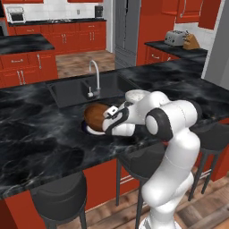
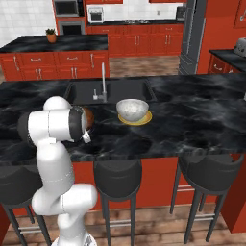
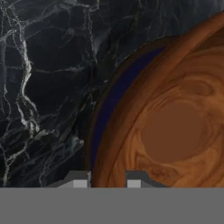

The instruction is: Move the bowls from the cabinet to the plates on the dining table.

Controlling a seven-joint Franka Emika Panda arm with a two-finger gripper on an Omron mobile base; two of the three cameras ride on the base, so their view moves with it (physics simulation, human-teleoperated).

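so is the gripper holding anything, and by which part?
The gripper pinches the brown bowl by its rim, over the blue-rimmed plate.

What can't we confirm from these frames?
- Blue-rimmed plate: the hand view shows just a rim sliver; the brown bowl covers its centre.
- Brown bowl's near side: left base view, blocked by the arm's wrist.
- Gripper: tips straddle the bowl's rim in hand view; contact cut off by the bottom edge.
- Yellow plate: right base view, grey bowl hides its centre.
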